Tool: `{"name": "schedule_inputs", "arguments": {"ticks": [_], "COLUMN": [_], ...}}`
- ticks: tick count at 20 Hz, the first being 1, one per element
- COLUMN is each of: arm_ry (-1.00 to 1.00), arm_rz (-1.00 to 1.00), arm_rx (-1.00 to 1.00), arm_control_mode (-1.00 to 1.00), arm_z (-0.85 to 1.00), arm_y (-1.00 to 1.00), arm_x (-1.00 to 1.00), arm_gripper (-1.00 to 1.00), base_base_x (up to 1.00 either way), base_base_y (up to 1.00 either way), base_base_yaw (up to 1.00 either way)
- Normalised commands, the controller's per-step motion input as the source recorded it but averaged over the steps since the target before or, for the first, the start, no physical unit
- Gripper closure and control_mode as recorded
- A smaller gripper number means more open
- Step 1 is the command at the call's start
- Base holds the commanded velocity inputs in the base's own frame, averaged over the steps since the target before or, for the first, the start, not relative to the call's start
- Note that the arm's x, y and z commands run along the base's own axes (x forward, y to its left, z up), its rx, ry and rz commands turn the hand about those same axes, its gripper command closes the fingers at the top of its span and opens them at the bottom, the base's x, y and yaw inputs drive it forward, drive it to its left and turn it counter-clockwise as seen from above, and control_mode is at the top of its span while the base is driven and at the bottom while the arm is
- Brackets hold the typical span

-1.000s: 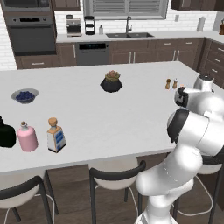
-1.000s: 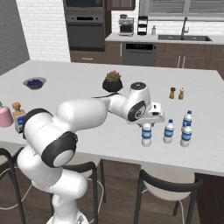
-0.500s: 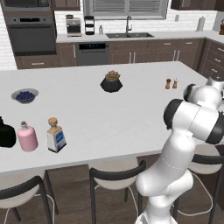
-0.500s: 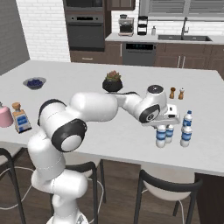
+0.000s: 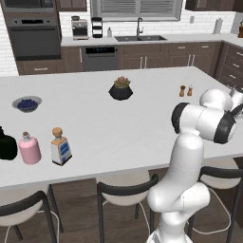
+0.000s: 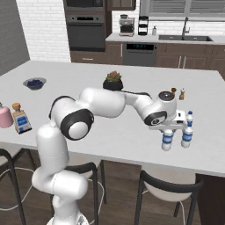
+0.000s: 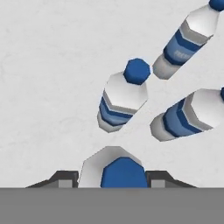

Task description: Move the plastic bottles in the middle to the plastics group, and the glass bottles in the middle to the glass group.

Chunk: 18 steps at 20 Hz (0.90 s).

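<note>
Had fingers (image 7: 112,181) clamped on a plastic bottle (image 7: 114,171) right beside the plastics group (image 7: 124,96) on the desk (image 7: 48,65), probably just needed lowering and letting go.

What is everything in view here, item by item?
counter: one, white, middle of the kitchen
corked bottle: one, clear with blue label, left end of the counter
flask: one, pink, just left of the corked bottle
black bottle: one, black, left of the flask
bowl: one, grey with blue berries, behind the flask
plant pot: one, black, middle of the counter
shakers: two, brown, far right of the counter
water bottles: three, clear with blue bands, right end of the counter
held bottle: one, same look, between the fingers
stools: three, dark, near edge
oven: one, dark, back wall
hand: one, closed on the held bottle
</note>
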Motion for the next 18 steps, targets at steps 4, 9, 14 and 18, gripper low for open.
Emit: {"name": "schedule_inputs", "arguments": {"ticks": [4,9,14,18], "arm_ry": [-0.01,0.0,-0.06,-0.1], "arm_rz": [0.0,0.0,0.03,0.01], "arm_rx": [0.07,0.09,0.07,0.01], "arm_control_mode": [-1.0,-1.0,-1.0,-1.0], "arm_z": [-0.19,-0.2,-0.17,-0.13], "arm_y": [-0.3,-0.26,-0.11,-0.03], "arm_x": [0.16,0.07,0.03,0.12], "arm_gripper": [1.0,1.0,1.0,1.0], "base_base_x": [0.0,0.0,0.0,0.0], "base_base_y": [0.0,0.0,0.0,0.0], "base_base_yaw": [0.0,0.0,0.0,0.0]}}
